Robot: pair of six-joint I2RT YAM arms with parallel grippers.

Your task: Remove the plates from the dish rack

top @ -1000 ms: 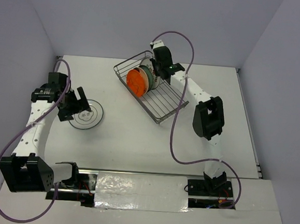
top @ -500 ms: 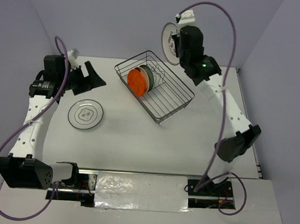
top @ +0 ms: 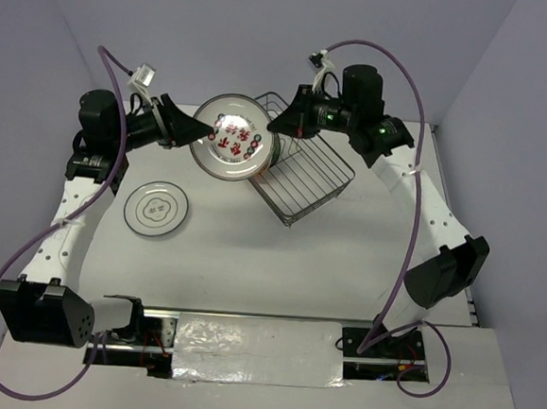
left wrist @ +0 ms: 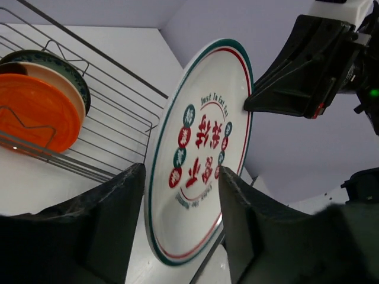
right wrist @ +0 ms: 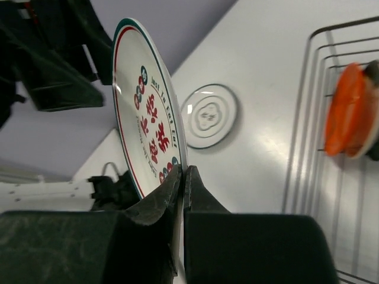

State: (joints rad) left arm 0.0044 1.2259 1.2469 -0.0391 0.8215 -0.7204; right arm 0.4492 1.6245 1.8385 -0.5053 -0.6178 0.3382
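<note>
One plate reads "Just To Eat" (possibly).

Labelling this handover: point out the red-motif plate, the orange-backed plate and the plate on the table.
red-motif plate (top: 229, 147), top view, centre of face.
orange-backed plate (left wrist: 32, 115), left wrist view, orange back.
plate on the table (top: 157, 209), top view, centre.

The dish rack stood at the far middle of the surface, with plates standing on edge inside it. A raised plate hung over its left corner, between the left gripper and the right gripper. A second plate lay flat, nearer and further left.
</note>
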